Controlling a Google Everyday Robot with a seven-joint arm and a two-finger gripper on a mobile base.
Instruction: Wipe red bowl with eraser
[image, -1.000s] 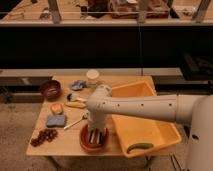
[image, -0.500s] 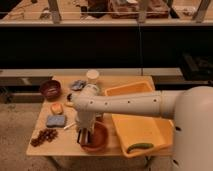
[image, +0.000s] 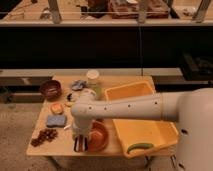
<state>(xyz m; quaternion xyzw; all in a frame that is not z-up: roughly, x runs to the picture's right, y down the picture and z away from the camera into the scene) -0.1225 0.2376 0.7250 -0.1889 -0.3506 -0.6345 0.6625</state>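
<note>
The red bowl, shallow and orange-red, sits near the front edge of the wooden table. My gripper points down at the bowl's left rim, close to the table's front edge. My white arm reaches in from the right and covers the bowl's left side. I cannot make out the eraser; it is hidden or too small to tell.
A yellow tray holding a green vegetable stands right of the bowl. On the left lie a blue sponge, dark grapes, a small maroon bowl and an orange item. A white cup and a grey cloth stand at the back.
My gripper has moved left and toward the front, from over the middle of the red bowl to its left rim. The bowl has stayed put.
</note>
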